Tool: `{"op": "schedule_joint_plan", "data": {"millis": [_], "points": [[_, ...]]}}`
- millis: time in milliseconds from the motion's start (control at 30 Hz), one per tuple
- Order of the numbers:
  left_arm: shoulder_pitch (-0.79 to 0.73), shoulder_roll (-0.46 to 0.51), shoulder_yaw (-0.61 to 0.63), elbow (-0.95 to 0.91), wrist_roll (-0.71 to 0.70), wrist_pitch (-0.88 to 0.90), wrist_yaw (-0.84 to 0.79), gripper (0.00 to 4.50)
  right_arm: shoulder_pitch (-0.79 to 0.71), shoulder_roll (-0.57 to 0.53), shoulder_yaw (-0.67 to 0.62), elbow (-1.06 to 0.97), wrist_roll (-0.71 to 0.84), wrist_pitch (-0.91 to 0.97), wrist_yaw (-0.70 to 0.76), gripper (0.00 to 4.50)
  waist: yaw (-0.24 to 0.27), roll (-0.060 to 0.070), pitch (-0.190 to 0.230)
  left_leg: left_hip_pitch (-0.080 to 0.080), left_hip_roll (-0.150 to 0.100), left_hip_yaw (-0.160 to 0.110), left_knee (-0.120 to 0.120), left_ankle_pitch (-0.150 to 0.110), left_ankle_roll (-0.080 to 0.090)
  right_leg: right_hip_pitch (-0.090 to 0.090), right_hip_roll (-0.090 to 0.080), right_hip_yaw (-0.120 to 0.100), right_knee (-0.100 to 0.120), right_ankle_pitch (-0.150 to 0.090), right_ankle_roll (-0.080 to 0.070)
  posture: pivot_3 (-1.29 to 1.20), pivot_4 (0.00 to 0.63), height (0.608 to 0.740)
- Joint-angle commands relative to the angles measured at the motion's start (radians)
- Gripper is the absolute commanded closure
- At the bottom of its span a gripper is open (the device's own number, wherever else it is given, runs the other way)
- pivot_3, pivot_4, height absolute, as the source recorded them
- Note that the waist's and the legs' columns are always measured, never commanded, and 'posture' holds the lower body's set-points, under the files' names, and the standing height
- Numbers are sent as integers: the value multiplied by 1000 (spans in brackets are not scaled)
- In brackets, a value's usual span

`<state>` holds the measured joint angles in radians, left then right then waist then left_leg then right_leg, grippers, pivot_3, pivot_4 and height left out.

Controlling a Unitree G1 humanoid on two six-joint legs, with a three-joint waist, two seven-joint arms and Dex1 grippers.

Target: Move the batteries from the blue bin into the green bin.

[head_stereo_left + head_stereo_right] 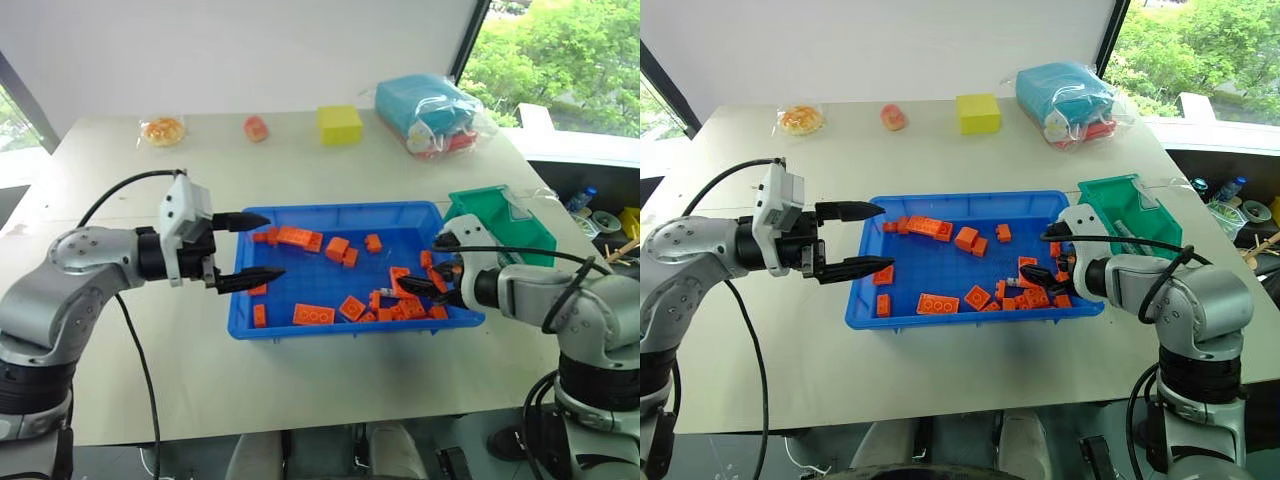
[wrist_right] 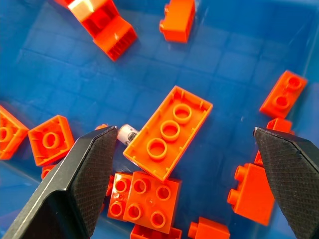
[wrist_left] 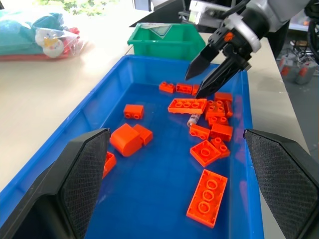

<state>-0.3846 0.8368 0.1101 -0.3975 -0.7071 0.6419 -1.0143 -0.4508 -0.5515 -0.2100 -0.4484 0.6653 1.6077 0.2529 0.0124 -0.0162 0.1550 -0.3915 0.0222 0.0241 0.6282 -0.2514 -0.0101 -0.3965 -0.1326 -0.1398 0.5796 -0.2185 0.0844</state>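
Large shallow bright-blue plastic bin (image 3: 149,209): glossy, smooth, gridded floor reflecting light. Orange studded plastic toy bricks (image 2: 168,132) between right claw's fingers: hard, shiny. Thin silver-grey metal battery (image 2: 126,132) beside one finger: polished end. Black claw fingers (image 2: 75,189): matt, fine cross-hatched pads. Small deep teal-green plastic bin (image 3: 162,41) beyond right claw: smooth, slight sheen. Beige tabletop (image 1: 330,385): matt.

Battery (image 2: 127,133) mostly hidden under an orange brick (image 2: 168,132).
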Motion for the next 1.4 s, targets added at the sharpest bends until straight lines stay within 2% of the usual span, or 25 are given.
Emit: {"op": "schedule_joint_plan", "data": {"millis": [33, 300, 400, 533, 700, 967, 1000, 1067, 1133, 1233, 1400], "points": [[1, -2, 25, -23, -6, -16, 7, 0, -30, 40, 6, 48, 51, 7, -71, 31, 0, 0, 0, 0, 0, 0, 0, 0, 0, 0, 0, 0, 0, 0, 0, 0, 150, 706], [-1, 6, 35, -26, -10, -13, 12, 0, -72, 92, 56, 131, 112, 7, -171, 31, 1, 0, 0, 0, 0, 0, 0, 0, 0, -3, 0, 0, 0, 0, 0, 0, 150, 706], [-3, 8, 38, -28, -12, -11, 15, 0, -76, 100, 60, 141, 109, 7, -196, 865, 1, 0, 0, -1, 0, 0, 0, 0, 0, -3, 0, 0, 0, 0, 0, 0, 150, 706], [0, 14, 50, -33, -19, -6, 19, 0, -77, 83, 78, 124, 118, 7, -187, 2898, 1, 0, 0, -1, 0, 0, 0, 0, 0, -4, 0, 0, 0, 0, 0, 0, 150, 706], [3, 12, 53, -33, -17, -5, 17, 0, -164, 102, 112, 140, 101, -11, -139, 2898, 0, 1, 1, -1, 0, 0, 0, 0, 0, -5, 0, 0, 0, 0, 0, 0, 150, 706], [-38, -3, 26, -6, -5, -11, 14, 0, -341, 141, 405, 373, -86, -351, 53, 2898, -1, 0, 0, -1, 2, 2, -1, 0, 0, -7, 1, 0, 0, 0, 0, 0, 150, 706], [-45, -4, 23, -3, -4, -10, 14, 0, -355, 127, 451, 396, -117, -384, 88, 2151, 0, 1, 0, -1, 2, 2, -1, 0, 0, -8, 1, 0, 0, 0, 0, 0, 150, 706], [-56, -3, 21, 1, -4, -7, 12, 0, -388, 5, 614, 365, -249, -569, 238, 1366, 3, 1, 1, -2, 1, 2, 0, 0, 0, -7, 1, 0, 0, 0, 0, 0, 150, 706], [-58, 0, 25, 1, -5, -6, 8, 0, -402, -117, 669, 319, -295, -713, 421, 1366, 4, 2, 1, -5, -1, 0, 2, 0, 1, -9, 0, 0, 0, 0, 0, 0, 150, 706], [-47, 5, 30, 0, -1, -10, 2, 0, -403, -271, 677, 320, -333, -877, 658, 1366, 0, 1, 1, -7, -1, 1, 2, 0, 1, -9, 0, 0, -2, 0, 1, 0, 150, 706], [-31, -2, 39, -13, -5, -8, 19, 0, -362, -391, 679, 392, -394, -966, 854, 1366, -1, -1, 0, -1, 1, 2, -1, -1, 1, -6, 1, 0, -1, 0, 1, 0, 150, 706]]}}
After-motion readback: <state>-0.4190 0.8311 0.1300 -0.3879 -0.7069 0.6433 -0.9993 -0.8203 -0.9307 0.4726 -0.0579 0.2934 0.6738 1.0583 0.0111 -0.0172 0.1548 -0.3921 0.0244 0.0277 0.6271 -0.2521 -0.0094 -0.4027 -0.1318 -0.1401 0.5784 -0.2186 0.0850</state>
